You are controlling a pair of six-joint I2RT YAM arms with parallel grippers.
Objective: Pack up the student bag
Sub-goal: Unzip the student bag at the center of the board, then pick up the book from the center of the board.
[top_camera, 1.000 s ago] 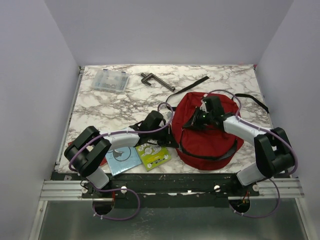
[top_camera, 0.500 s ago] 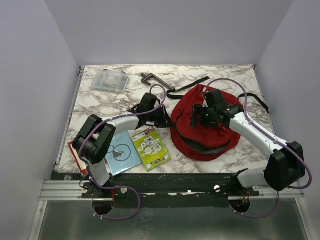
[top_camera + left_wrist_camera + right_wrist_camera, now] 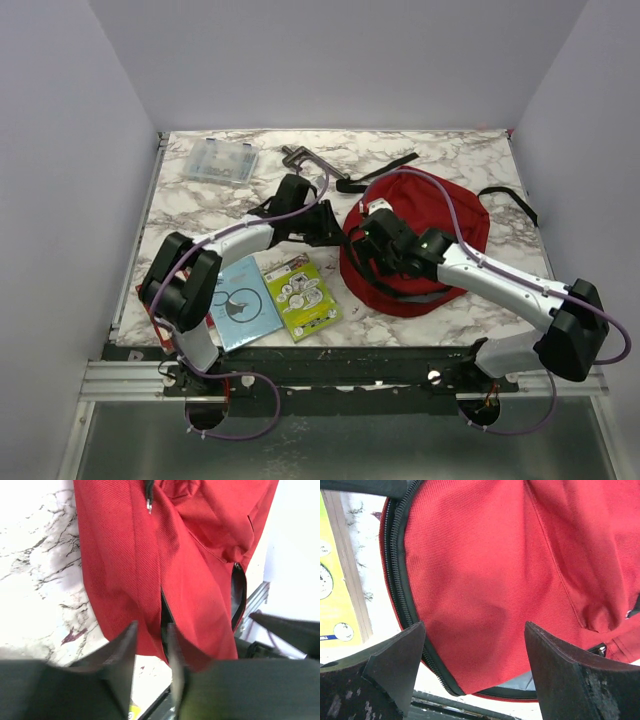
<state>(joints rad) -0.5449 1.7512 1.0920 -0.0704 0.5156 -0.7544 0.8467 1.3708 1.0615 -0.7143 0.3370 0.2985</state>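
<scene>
The student bag (image 3: 430, 210) is a big red backpack lying flat right of the table's middle. Its dark zip edge (image 3: 402, 600) curves along its near-left side. My left gripper (image 3: 328, 226) is at the bag's left edge. In the left wrist view the left gripper (image 3: 150, 640) has its jaws a little apart, and red fabric (image 3: 200, 540) and bare table show in the gap. My right gripper (image 3: 366, 246) hovers over the bag's left part. In the right wrist view the right gripper (image 3: 472, 645) stands wide open above the red cloth (image 3: 495, 555), holding nothing.
A blue booklet (image 3: 243, 305) and a green leaflet (image 3: 303, 296) lie near the front left. A clear plastic box (image 3: 218, 161), a dark clamp-like tool (image 3: 300, 157) and a black strap (image 3: 375, 172) sit at the back. A red item (image 3: 148, 303) peeks out under the left arm.
Both grippers were shut and now have their jaws apart. The right gripper turned and rose over the bag. The left gripper moved farther away, and the bag's shape shifted.
</scene>
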